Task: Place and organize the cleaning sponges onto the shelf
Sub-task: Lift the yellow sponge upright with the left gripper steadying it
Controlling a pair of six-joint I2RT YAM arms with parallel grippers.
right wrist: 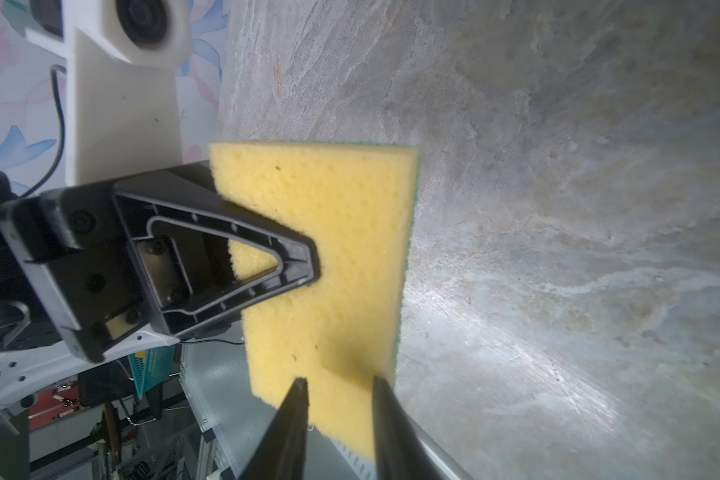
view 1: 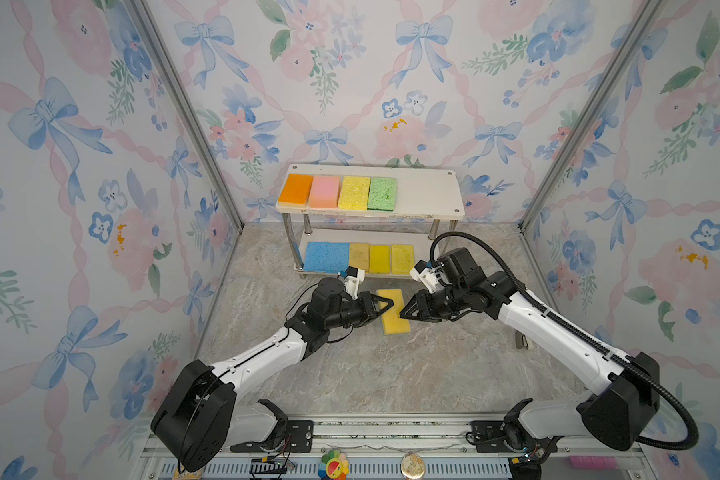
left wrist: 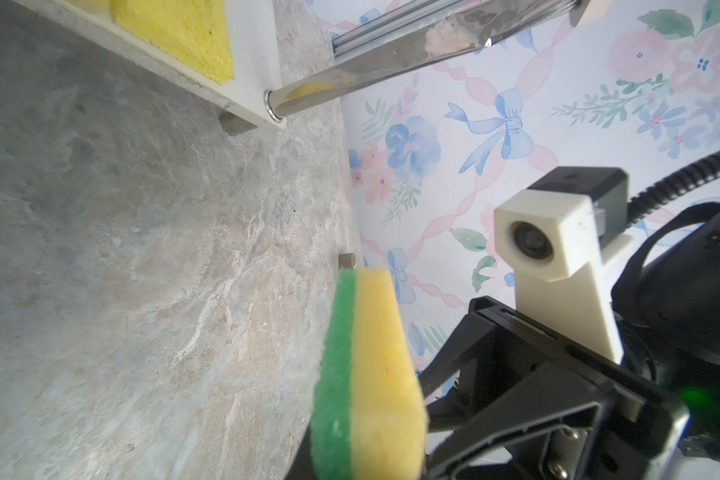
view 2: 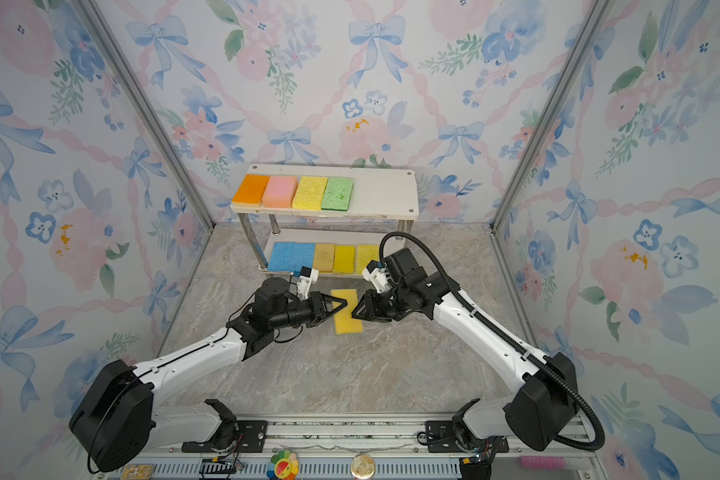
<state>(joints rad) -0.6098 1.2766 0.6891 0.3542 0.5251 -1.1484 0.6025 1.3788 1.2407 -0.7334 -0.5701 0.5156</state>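
Ten sponges and one two-tier shelf [view 1: 427, 195] are in view. Nearest, over the tabletop [view 1: 350, 374], one green-backed sponge [view 1: 395, 322] sits between my arms. My left jaws are pressed onto it, pinching its yellow face and its backing, while my right jaws stand spread, flanking its end. Beyond, the lower tier carries five: two blue sponges [view 1: 326, 257], tan sponge [view 1: 358, 257], deep yellow sponge [view 1: 379, 258], pale yellow sponge [view 1: 403, 258]. Farthest, the upper tier carries four side by side: orange sponge [view 1: 295, 189], pink sponge [view 1: 324, 191], porous yellow sponge [view 1: 354, 192], green sponge [view 1: 382, 193].
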